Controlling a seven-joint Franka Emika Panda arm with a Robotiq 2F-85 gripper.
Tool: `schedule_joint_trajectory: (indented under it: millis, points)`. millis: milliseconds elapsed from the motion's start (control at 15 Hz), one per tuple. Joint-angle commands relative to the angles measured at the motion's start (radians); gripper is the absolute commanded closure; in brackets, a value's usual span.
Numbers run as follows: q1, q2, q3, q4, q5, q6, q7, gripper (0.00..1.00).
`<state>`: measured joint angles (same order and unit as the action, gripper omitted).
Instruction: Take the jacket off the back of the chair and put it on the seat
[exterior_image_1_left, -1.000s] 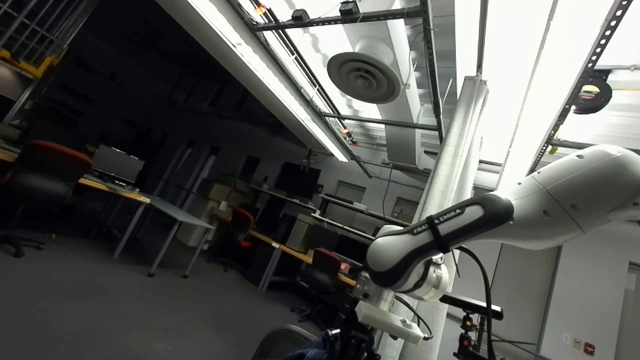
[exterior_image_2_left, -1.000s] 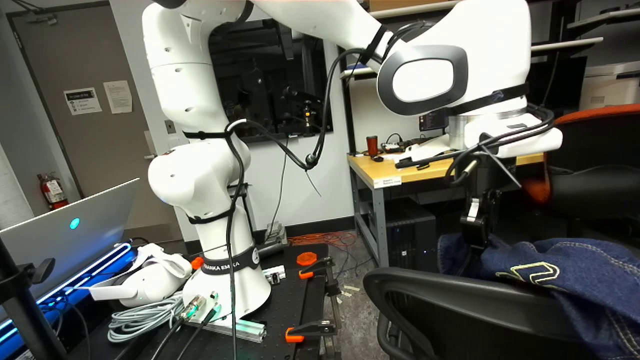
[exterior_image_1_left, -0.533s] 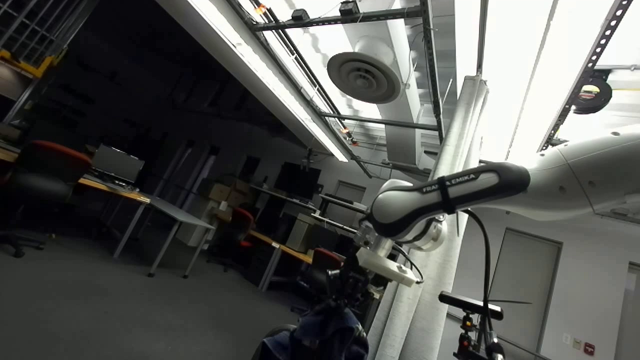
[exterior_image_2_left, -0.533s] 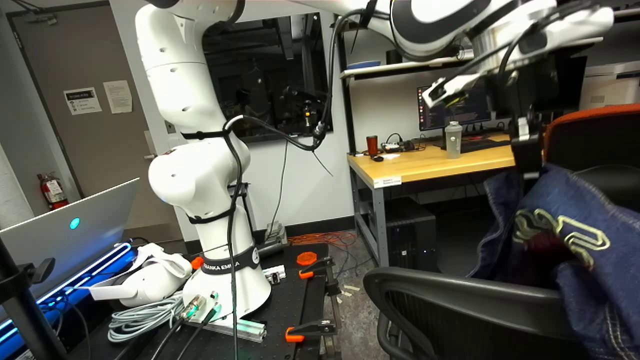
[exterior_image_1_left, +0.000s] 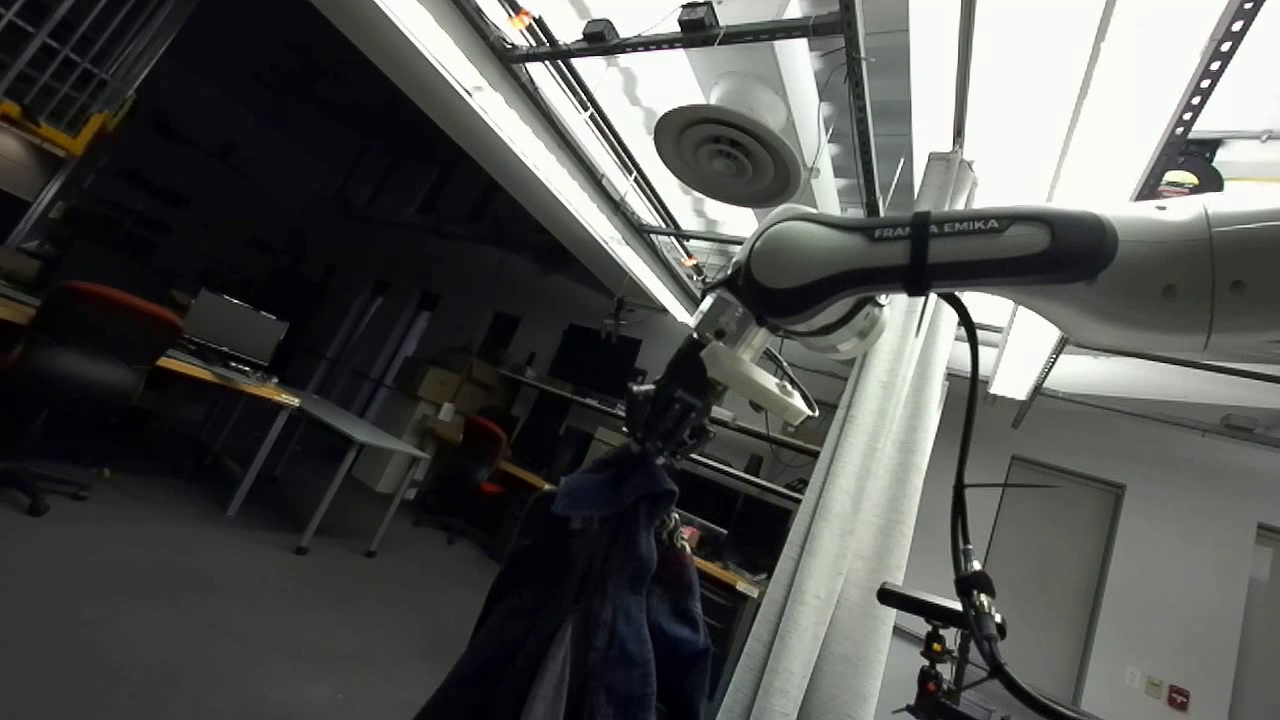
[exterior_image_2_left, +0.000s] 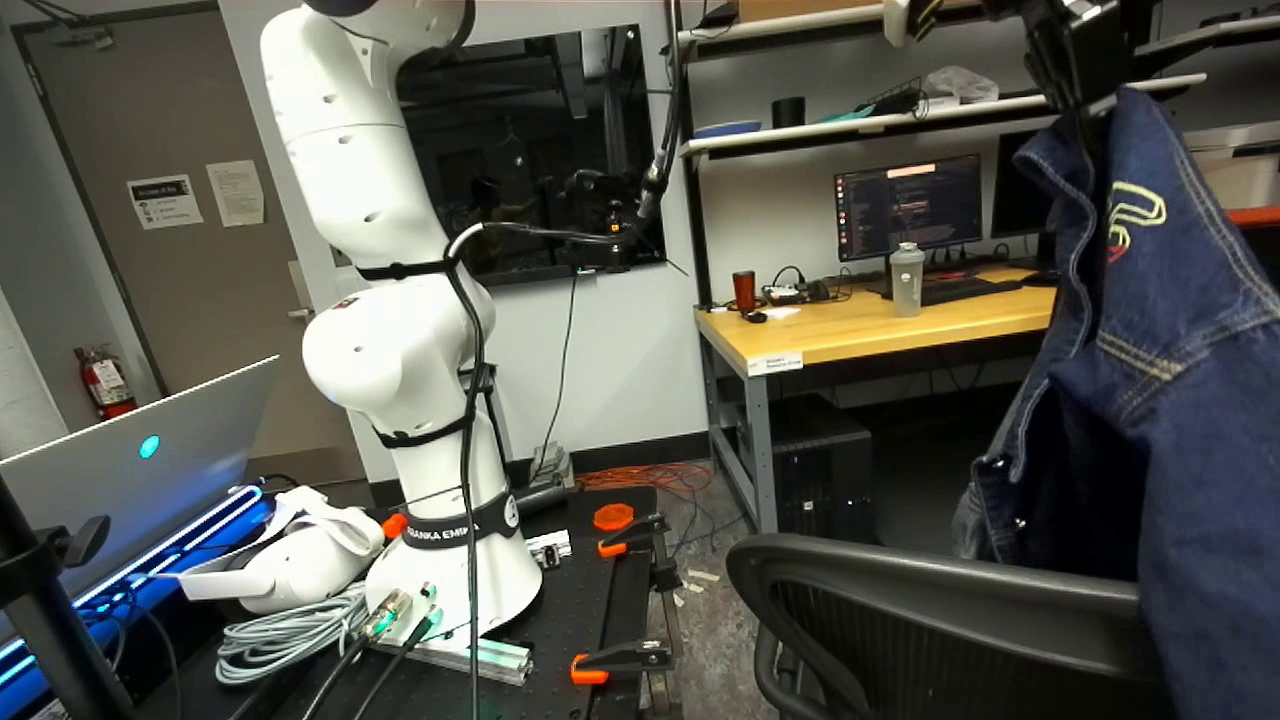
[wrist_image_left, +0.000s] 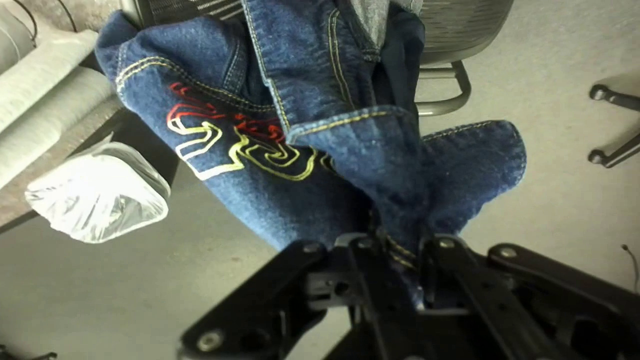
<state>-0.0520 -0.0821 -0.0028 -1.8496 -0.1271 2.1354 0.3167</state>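
Observation:
A dark blue denim jacket with yellow and red embroidery hangs from my gripper in both exterior views (exterior_image_1_left: 600, 590) (exterior_image_2_left: 1210, 420). My gripper (exterior_image_1_left: 655, 450), also at the top of an exterior view (exterior_image_2_left: 1080, 115), is shut on the collar area. In the wrist view the fingers (wrist_image_left: 395, 245) pinch a fold of the jacket (wrist_image_left: 320, 65). The jacket's lower part hangs beside and behind the black chair's backrest (exterior_image_2_left: 940, 575); its lower end is out of view or hidden. A mesh part of the chair (wrist_image_left: 465, 30) and an armrest show in the wrist view. The seat is not clearly visible.
A wooden desk (exterior_image_2_left: 900, 335) with a shaker bottle (exterior_image_2_left: 907, 280) and monitor stands behind. A laptop (exterior_image_2_left: 150, 450) and headset (exterior_image_2_left: 310, 560) lie near the robot base. A lined bin (wrist_image_left: 100, 190) stands on the floor. A camera stand (exterior_image_1_left: 935, 650) is near the arm.
The gripper has risen well up with the jacket in it. The jacket has gone from draped over the backrest to hanging mostly above it. The chair has not visibly moved.

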Motion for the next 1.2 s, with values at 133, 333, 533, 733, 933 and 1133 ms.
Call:
schedule_joint_trajectory:
  millis: [133,333,533,733,933,1133]
  points:
    - [0.068,0.04,0.073,0.271,-0.078,-0.109,0.01,0.97]
    - [0.108,0.054,0.12,0.379,-0.146,-0.143,0.024,0.97]
    - [0.153,0.074,0.166,0.491,-0.188,-0.19,0.025,0.97]
    - [0.204,0.099,0.216,0.603,-0.248,-0.245,0.029,0.97]
    - [0.258,0.135,0.261,0.726,-0.305,-0.305,0.033,0.97]
    - [0.261,0.203,0.239,0.822,-0.27,-0.345,-0.002,0.97]
